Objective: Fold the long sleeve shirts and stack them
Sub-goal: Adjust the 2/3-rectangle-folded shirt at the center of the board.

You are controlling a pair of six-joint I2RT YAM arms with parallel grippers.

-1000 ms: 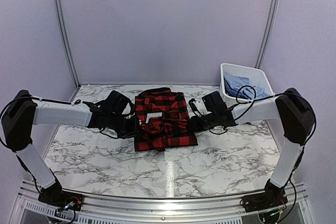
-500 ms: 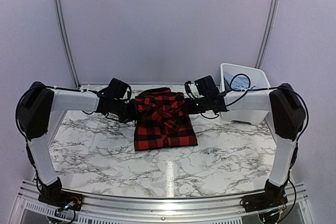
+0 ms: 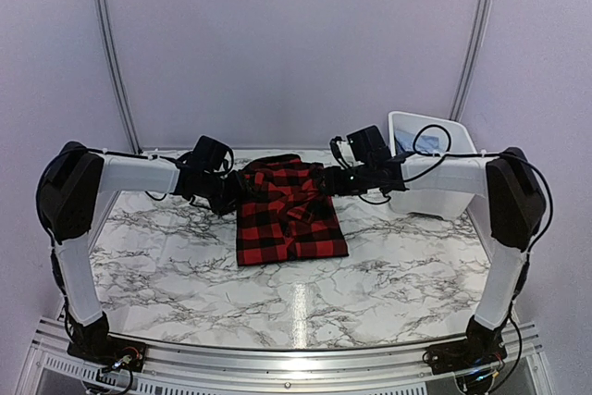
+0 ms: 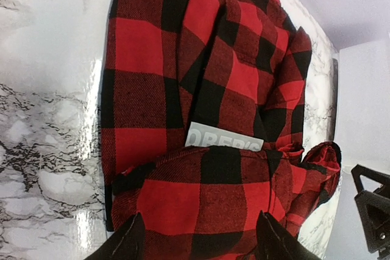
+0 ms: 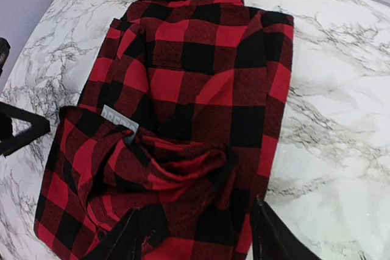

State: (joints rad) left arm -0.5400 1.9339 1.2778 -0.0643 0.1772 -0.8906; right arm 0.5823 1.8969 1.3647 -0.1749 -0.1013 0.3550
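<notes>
The long sleeve shirt (image 3: 289, 219) in view is red-and-black check flannel, lying folded mid-table with a rumpled fold on its far half. My left gripper (image 3: 235, 190) hovers at its far left edge and my right gripper (image 3: 326, 181) at its far right edge. In the left wrist view the shirt (image 4: 201, 83) shows a white label (image 4: 223, 137), and the left gripper (image 4: 198, 245) stands open over the cloth without pinching it. In the right wrist view the right gripper (image 5: 198, 240) is likewise open above the bunched fold of the shirt (image 5: 195, 83).
A white plastic tub (image 3: 427, 119) stands at the back right, just behind the right arm. The marble table (image 3: 305, 293) ends at a metal rail by the arm bases. Walls close in at the back and both sides.
Both grippers carried the shirt's side edges toward the far end, folding cloth over, then opened and let go. The fold now lies loose on the shirt.
</notes>
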